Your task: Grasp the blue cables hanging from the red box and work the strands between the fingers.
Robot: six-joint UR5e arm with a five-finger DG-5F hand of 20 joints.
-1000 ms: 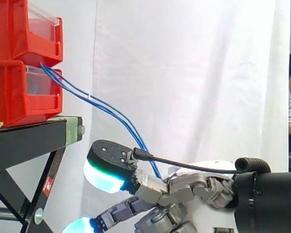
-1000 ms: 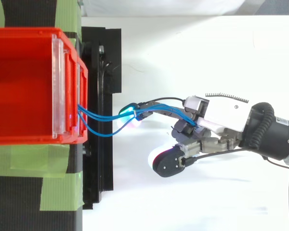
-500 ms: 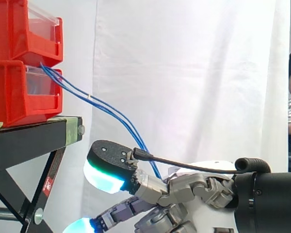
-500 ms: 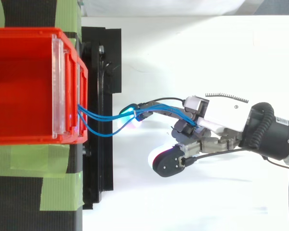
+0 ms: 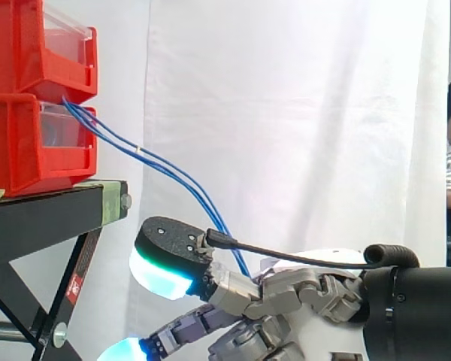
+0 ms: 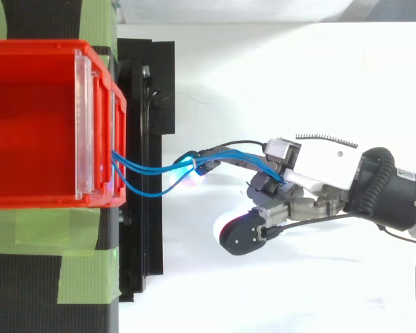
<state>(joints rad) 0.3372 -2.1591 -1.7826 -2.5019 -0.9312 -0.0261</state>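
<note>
Grasp step: hand has fingers curled round cables from box. Next, I judge, you work strands btwn fingers w/o yanking.

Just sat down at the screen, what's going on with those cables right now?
The robot's hand reaches in from the right, lower than the stacked red bins on the black stand. The blue cables slant down from the bins' front into the hand, running along one outstretched finger and in between the curled ones. The strands look fairly slack, but it has them gripped.
</note>
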